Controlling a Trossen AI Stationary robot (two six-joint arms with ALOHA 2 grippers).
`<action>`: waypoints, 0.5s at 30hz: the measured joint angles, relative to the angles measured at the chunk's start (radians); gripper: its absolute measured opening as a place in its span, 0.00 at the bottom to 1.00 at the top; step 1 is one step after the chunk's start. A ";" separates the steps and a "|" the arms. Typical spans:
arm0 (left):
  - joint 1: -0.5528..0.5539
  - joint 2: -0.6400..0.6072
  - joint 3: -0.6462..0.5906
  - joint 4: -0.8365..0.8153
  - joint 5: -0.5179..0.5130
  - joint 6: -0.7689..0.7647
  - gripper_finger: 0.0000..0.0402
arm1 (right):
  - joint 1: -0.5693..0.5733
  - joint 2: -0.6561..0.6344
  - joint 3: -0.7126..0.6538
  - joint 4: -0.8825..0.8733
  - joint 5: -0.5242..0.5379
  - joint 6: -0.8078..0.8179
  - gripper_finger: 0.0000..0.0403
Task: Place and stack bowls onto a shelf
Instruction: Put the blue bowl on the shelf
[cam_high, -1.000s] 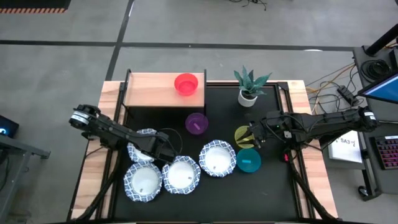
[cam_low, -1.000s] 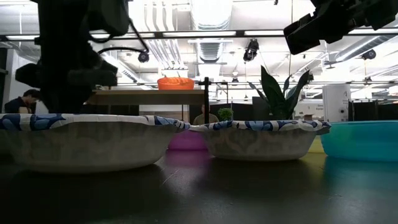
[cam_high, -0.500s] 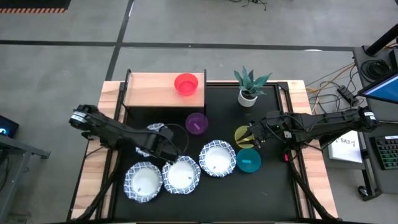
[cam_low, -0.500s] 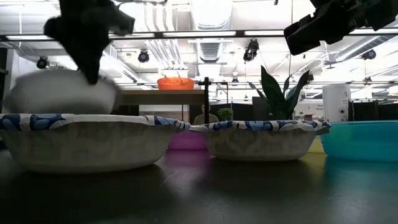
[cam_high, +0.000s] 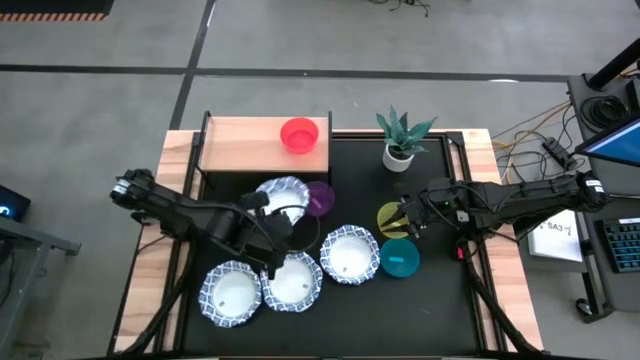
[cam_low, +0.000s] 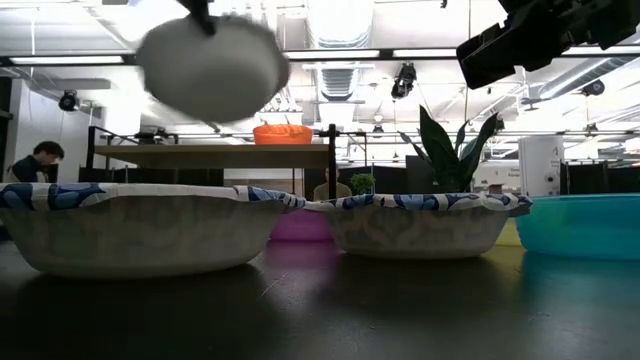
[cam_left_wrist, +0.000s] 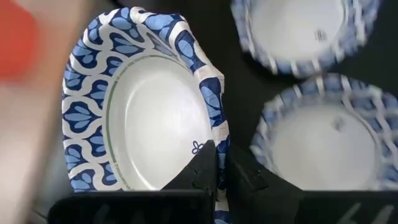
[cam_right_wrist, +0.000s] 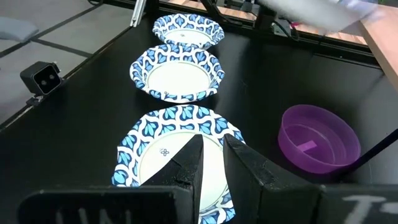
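My left gripper (cam_high: 274, 219) is shut on a wide white bowl with a blue-patterned rim (cam_high: 283, 194) and carries it in the air near the purple bowl (cam_high: 320, 199). In the low view the carried bowl (cam_low: 212, 68) hangs high and tilted. Three more patterned bowls (cam_high: 230, 292) (cam_high: 292, 281) (cam_high: 350, 255) rest on the black mat. The red bowl (cam_high: 299, 133) sits on the light-wood shelf (cam_high: 245, 145). My right gripper (cam_high: 404, 222) waits by the yellow bowl (cam_high: 390, 217), a narrow gap between its fingers (cam_right_wrist: 189, 158). The teal bowl (cam_high: 400, 259) lies near it. My left gripper (cam_left_wrist: 221, 163) pinches the carried bowl's wavy rim (cam_left_wrist: 214, 134), one finger (cam_left_wrist: 198, 177) inside the bowl and the other (cam_left_wrist: 249, 182) outside its wall. The bowl is lifted clear of the mat and tilted.
A small white pot with a green spiky plant (cam_high: 401, 138) stands at the mat's far edge, right of the shelf. The shelf's left part is bare wood. Black frame rails (cam_high: 190, 170) run along the mat's sides. A person sits far off in the room (cam_low: 28, 160).
My left gripper has risen with the patterned bowl and swung it toward the table's far edge and right, toward the purple bowl and the shelf. The bowl has left its spot among the others on the mat and now hangs tilted well above them.
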 joint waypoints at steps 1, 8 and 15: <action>0.002 0.000 0.020 0.000 -0.033 0.031 0.00 | 0.000 0.000 0.000 0.000 0.000 0.000 0.13; 0.082 -0.002 0.093 -0.258 -0.170 0.034 0.00 | 0.000 0.000 0.000 0.000 0.000 0.000 0.13; 0.255 -0.031 -0.012 -0.253 -0.211 0.140 0.00 | 0.000 0.000 0.000 0.001 0.000 -0.001 0.13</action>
